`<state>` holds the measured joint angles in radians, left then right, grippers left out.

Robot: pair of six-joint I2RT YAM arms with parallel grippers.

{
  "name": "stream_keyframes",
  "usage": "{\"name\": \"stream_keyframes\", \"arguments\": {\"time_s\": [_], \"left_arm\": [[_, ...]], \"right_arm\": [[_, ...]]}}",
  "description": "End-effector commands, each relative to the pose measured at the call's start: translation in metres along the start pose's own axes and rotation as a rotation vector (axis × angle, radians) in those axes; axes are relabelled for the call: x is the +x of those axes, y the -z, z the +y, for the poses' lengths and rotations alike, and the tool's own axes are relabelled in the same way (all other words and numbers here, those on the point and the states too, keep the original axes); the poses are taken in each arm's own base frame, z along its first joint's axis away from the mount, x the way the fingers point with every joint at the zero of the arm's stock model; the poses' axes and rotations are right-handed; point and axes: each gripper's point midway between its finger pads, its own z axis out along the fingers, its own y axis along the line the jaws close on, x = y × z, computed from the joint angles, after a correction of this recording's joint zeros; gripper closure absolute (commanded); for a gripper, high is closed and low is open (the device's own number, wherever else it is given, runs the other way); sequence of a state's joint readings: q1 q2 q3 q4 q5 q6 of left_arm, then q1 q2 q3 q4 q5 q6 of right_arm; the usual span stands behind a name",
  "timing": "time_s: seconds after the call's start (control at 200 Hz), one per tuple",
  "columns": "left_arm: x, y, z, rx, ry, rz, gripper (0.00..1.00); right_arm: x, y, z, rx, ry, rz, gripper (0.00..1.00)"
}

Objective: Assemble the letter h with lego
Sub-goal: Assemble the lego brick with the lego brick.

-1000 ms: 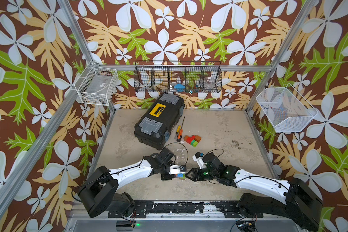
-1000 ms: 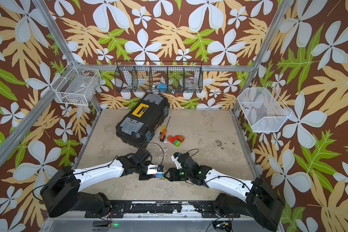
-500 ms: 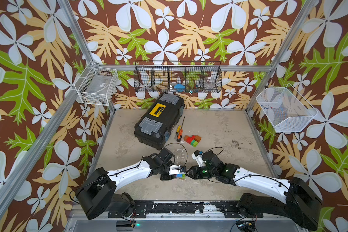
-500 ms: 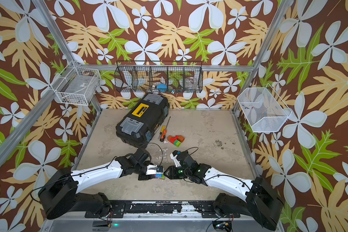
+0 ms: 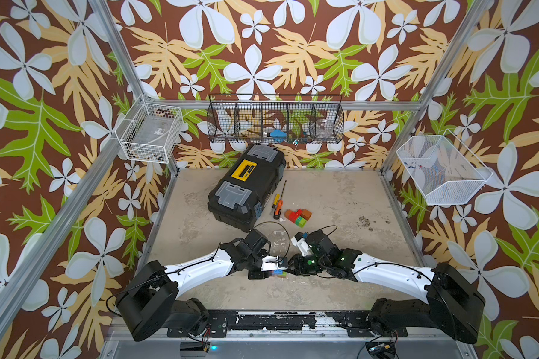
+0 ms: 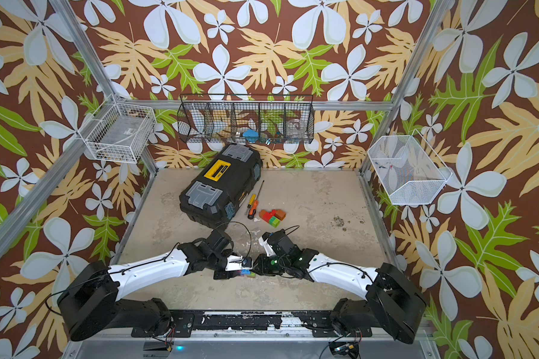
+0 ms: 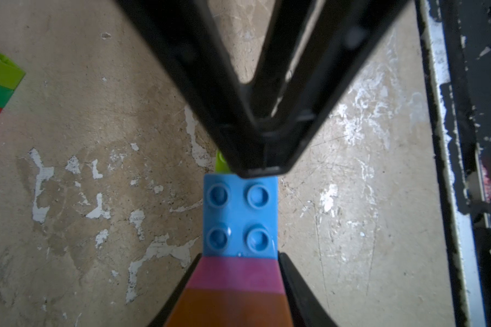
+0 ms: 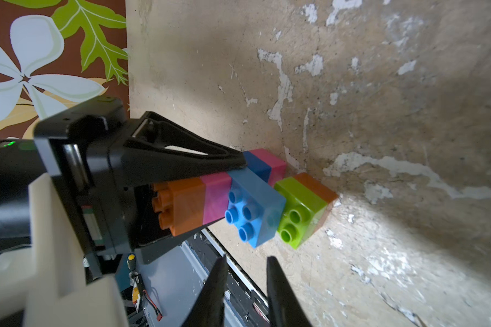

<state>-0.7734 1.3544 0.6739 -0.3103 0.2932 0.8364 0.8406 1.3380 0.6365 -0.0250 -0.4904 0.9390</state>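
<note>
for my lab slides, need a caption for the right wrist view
Left end effector clamped on the orange-pink end of the lego h, blue brick and lime brick jutting out, worn table behind.

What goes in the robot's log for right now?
left pincer: shut on bricks | right pincer: closing, tip at blue brick | spare bricks: near toolbox

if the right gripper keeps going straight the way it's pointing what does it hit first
The light-blue brick of the brick stack held by the left gripper, near its joint with the lime brick. The right gripper looks nearly against it, but depth is unclear.
</note>
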Motion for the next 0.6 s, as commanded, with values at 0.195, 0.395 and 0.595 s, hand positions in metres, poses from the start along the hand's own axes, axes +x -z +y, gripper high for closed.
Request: {"name": "stream_keyframes", "arguments": {"time_s": [0.195,0.395,0.595], "left_arm": [[-0.005,-0.005,-0.001,0.03,0.009,-0.016,0.62],[-0.006,-0.006,-0.002,0.043,0.013,-0.02,0.64],[-0.005,-0.005,-0.002,0.038,0.009,-0.015,0.62]], "right_arm": [[0.0,-0.008,-0.001,-0.007,-0.021,0.016,0.74],[0.0,-0.01,-0.006,0.014,-0.026,0.013,0.76],[-0.001,-0.012,-0.012,0.043,-0.027,0.013,0.78]]}}
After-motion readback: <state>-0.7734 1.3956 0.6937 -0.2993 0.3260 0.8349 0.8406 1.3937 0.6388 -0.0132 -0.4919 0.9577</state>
